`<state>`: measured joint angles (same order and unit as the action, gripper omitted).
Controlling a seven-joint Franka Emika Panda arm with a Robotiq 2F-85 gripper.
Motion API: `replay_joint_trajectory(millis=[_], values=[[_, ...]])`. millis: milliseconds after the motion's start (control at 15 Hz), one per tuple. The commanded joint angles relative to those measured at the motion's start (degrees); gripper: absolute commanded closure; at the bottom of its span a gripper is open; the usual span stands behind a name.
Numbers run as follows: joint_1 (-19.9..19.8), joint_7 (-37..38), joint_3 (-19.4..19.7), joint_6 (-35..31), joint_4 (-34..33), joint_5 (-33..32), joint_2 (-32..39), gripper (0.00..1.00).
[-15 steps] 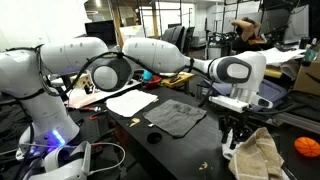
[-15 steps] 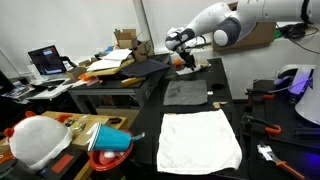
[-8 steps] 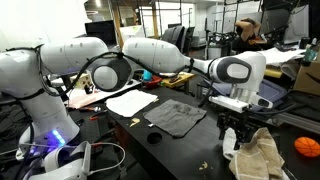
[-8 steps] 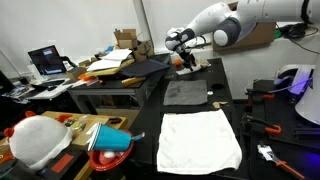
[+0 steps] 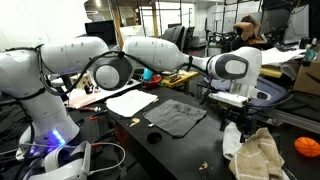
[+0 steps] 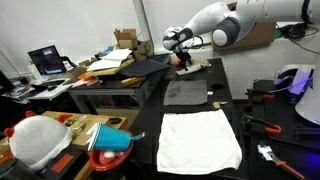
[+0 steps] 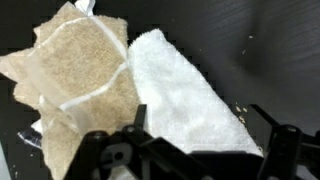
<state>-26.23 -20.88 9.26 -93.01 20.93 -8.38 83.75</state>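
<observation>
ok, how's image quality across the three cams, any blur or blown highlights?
Wrist view: soft throughout; the beige towel and white towel show little weave, and the jaws at the bottom edge are a dark silhouette. In an exterior view, the blue glow on the robot base blows out. In an exterior view, the white cloth reads bright against the black table.
</observation>
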Motion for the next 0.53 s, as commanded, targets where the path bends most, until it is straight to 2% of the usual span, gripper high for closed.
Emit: replay_joint_trajectory(millis=[0,467], values=[[-0.1,-0.27,-0.35,-2.24,0.56,0.29,-1.71,0.0],[-1.62,-2.4,-1.33,-2.67,1.61,1.23,-2.73,0.0]])
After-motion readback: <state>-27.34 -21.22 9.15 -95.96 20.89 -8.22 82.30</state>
